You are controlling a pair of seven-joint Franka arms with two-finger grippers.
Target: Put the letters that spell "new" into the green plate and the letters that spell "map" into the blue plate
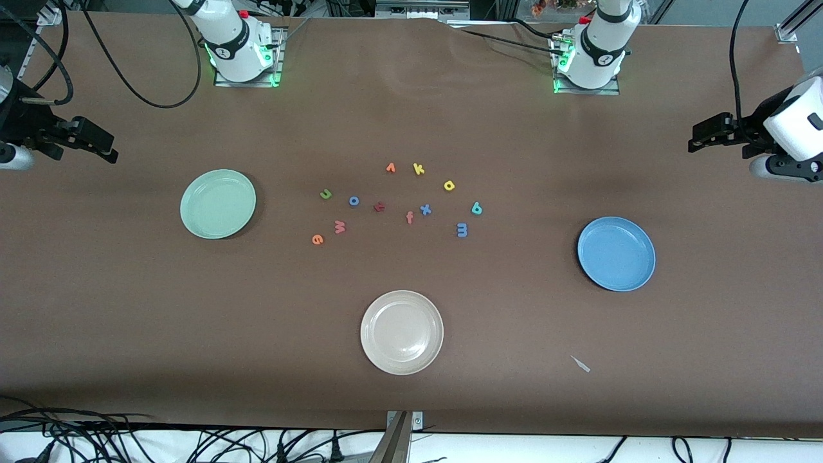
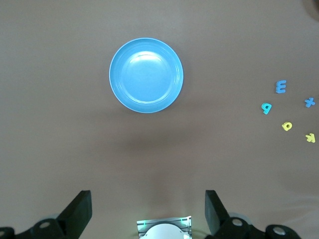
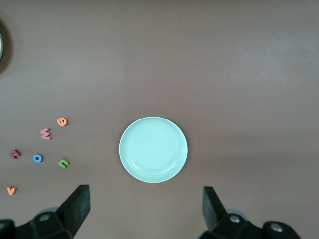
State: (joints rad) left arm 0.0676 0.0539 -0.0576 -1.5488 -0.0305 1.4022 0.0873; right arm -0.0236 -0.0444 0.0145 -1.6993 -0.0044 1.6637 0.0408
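Left tool (image 1: 697,138): mine, fingers spread wide and holding nothing, up in the air over the worktop's edge at the left arm's end; this arm waits.
Right tool (image 1: 106,149): mine too, fingers wide apart and empty, up over the worktop's edge at the right arm's end; it waits as well.
Green plate (image 1: 218,204): flat on the worktop (image 1: 128,308) toward the right arm's end, nothing in it, well apart from the letters.
Blue plate (image 1: 616,253): toward the left arm's end, empty, a little nearer the front camera than the green plate.
Olive n (image 1: 326,193): in the loose cluster at mid-worktop, on the side toward the green plate; it reads as a u.
Pinkish-red w (image 1: 339,226): nearer the front camera than the olive n.
Orange e (image 1: 317,239): just beside the pinkish-red w, the nearest of the cluster to the front edge.
Blue m (image 1: 461,229): on the cluster's side toward the blue plate, lying on its side.
Teal p (image 1: 476,208): just beside the blue m, farther from the front camera; it reads as a b.
Yellow a (image 1: 449,185): farther again from the front camera than the teal p.
Other letters: blue o (image 1: 353,200), dark red letter (image 1: 379,206), salmon f (image 1: 409,217), blue x (image 1: 425,209), yellow k (image 1: 418,168) and an orange letter (image 1: 390,168) lie among them, none touching another.
Cream plate (image 1: 402,332): empty, near the worktop's front edge, in line with the cluster.
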